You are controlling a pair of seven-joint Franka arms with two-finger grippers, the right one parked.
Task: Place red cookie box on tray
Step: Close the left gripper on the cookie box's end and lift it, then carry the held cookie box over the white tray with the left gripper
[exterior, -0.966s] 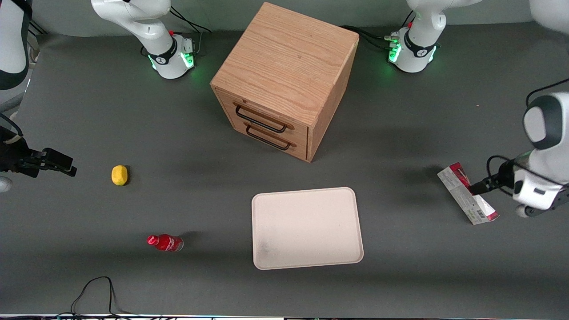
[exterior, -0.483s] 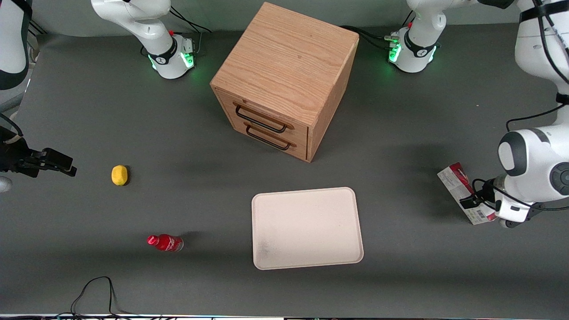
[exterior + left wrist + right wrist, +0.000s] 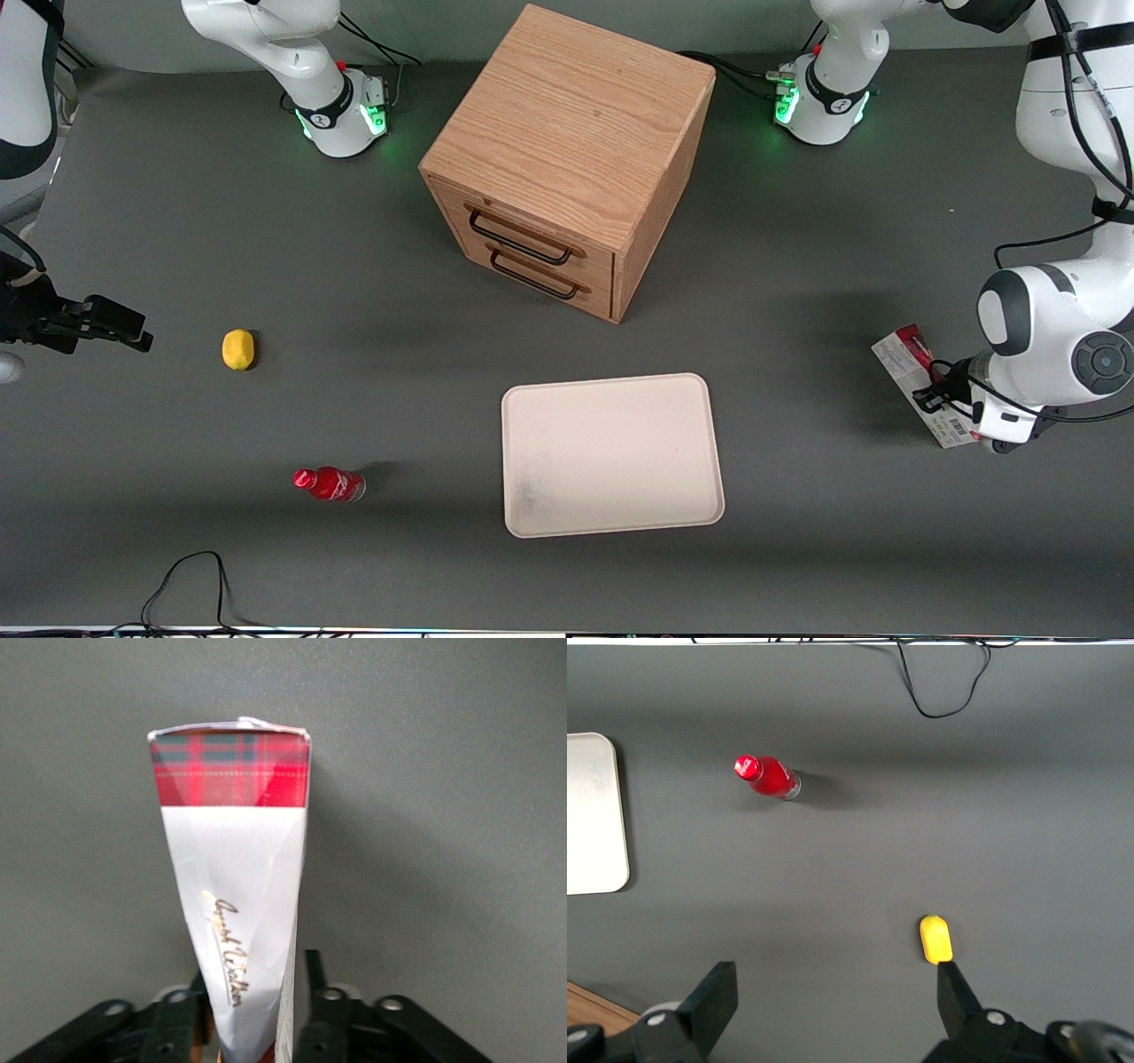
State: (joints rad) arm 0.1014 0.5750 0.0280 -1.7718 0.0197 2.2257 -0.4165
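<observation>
I see the gripper (image 3: pixel 941 395) w/ fingers straddling the red cookie box (image 3: pixel 905 356), maybe gripping, can't tell; tray (image 3: pixel 611 454) well apart

red cookie box (image 3: pixel 914 376) flat on table, cream tray (image 3: pixel 611 454) well apart, pincer (image 3: pixel 941 397) straddling box

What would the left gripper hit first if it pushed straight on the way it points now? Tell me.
The gripper points down at the red cookie box, with a finger on each side of the box, which lies on the table. Going on, it would likely meet the table; contact with the box cannot be judged.
</observation>
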